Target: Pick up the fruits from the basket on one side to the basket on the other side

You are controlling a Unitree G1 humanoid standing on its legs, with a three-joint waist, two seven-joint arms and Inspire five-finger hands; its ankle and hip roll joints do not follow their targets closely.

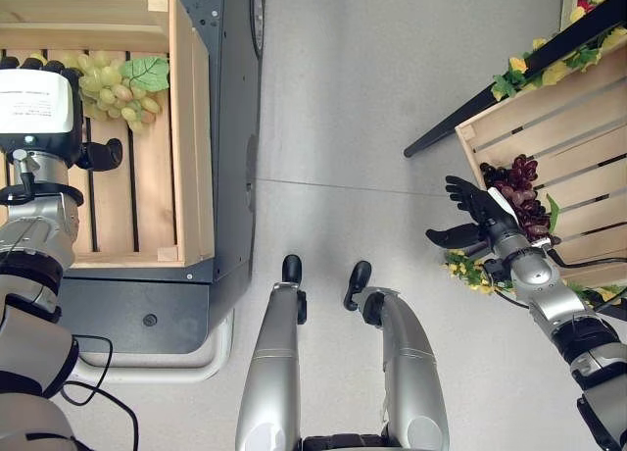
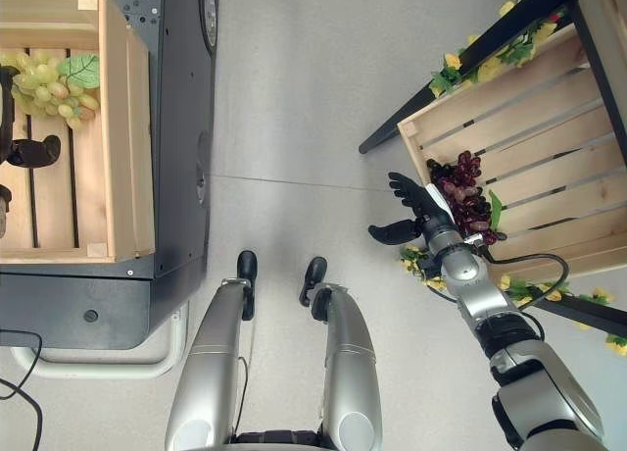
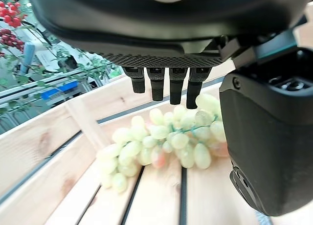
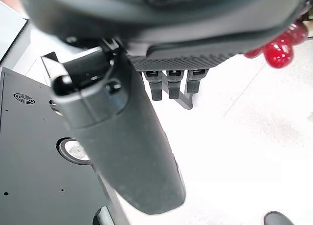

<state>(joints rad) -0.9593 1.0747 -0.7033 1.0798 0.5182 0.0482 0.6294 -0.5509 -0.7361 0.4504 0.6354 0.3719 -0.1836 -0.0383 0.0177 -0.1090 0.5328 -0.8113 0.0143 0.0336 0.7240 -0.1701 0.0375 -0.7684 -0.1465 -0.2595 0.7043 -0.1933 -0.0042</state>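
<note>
Left crate: You had the wooden crate on the robot's left seated on a dark cabinet, which put its slatted floor within the left arm's reach.
Green grapes: The green grape bunch lay on the slats in the far corner of that crate, against the side wall, with its leaf on top.
Left hand: Your left hand hung over the crate just beside the green bunch. Its wrist view showed straight fingers and the thumb standing apart; it held nothing. I judge it either poised to take the bunch or just clear of it; the views did not settle which.
Right crate: The second crate stood tilted on a dark stand, trimmed with yellow flowers, its open face turned toward the robot.
Dark grapes: A dark red grape bunch lay at the near corner of that crate, by its rim.
Right hand: Your right hand sat at the crate's corner, touching or just beside the dark bunch, fingers spread and thumb out, nothing enclosed. Whether contact was made, I could not tell.
Risk: The dark bunch rested close to the low edge of a tilted crate; I judge a careless nudge could roll it out.
</note>
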